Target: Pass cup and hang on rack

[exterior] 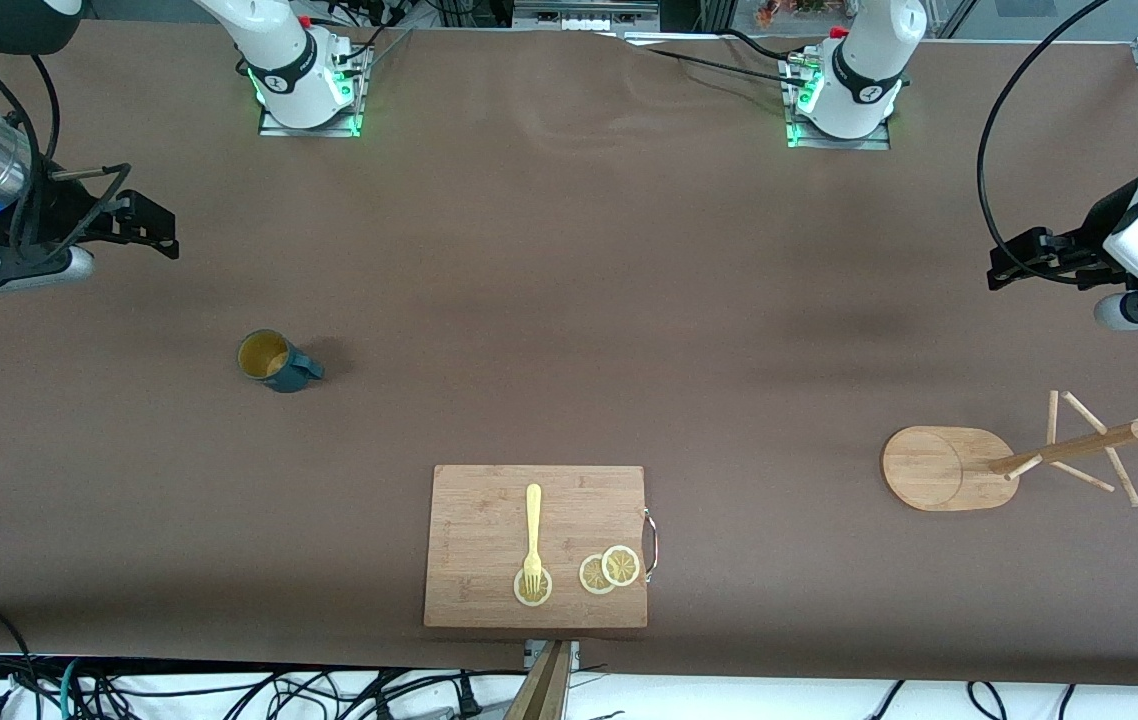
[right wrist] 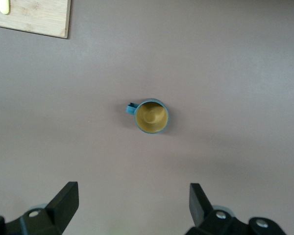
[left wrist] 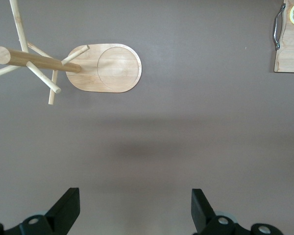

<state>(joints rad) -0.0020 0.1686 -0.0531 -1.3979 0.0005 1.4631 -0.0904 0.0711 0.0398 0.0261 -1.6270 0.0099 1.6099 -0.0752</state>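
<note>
Cup [exterior: 275, 361] upright on desk [exterior: 569, 300], toward right arm's end from cutting board [exterior: 536, 546]; rack [exterior: 1009, 462] toward left arm's end. Right end effector [exterior: 144, 222], left end effector [exterior: 1014, 262]: both wide open, empty.

cup [exterior: 274, 362]: bare cloth all round | rack [exterior: 1019, 463]: pegs unobstructed

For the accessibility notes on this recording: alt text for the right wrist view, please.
An upright dark teal cup with a yellowish inside stands alone on the brown table, apart from the open right gripper above it. A corner of a wooden cutting board shows at the picture's edge.
</note>
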